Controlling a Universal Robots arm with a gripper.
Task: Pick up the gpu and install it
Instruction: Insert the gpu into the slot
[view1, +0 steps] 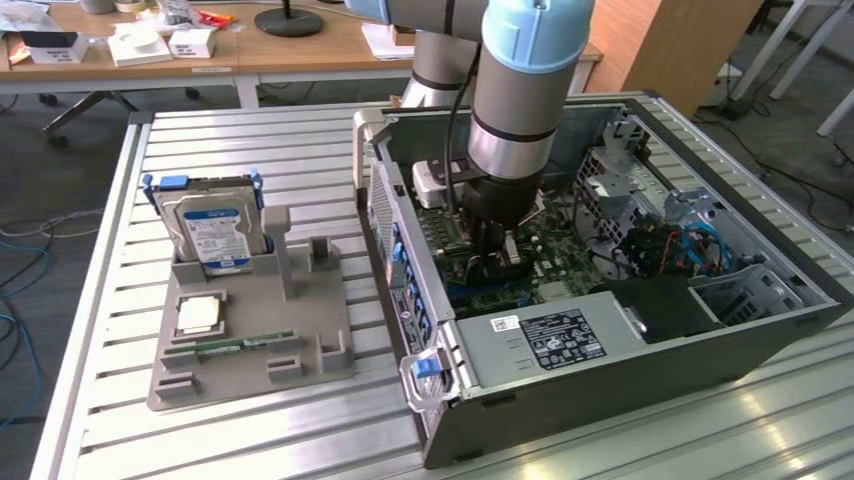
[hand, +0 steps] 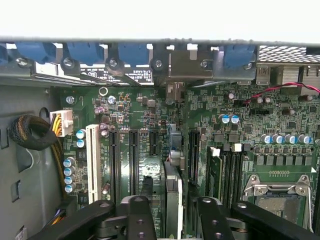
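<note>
1. In the exterior view the grey-and-light-blue robot arm (view1: 514, 110) reaches down from the upper middle of the frame into the open dark grey computer case (view1: 747, 330), which lies on its side on the slatted metal table (view1: 107, 440)
2. The black gripper (view1: 497, 252) sits low over the green motherboard (view1: 567, 262) near the centre of the frame
3. In the wrist view the gripper (hand: 172, 212) shows at the bottom centre, its two black fingers (hand: 137, 215) standing on either side of the gpu (hand: 172, 197), a thin dark card seen edge-on
4. The gpu stands upright in the board, in line with the long black expansion slots (hand: 133, 160) beside it
5. The fingers lie close along the card, yet whether they press it or stand just off it cannot be told
6. In the left half of the exterior view a grey plastic parts holder (view1: 247, 335) carries a silver hard drive with a blue label (view1: 214, 230), standing upright at its far end
7. A small narrow green memory stick (view1: 247, 344) stands on its long edge in the holder's near part
</note>
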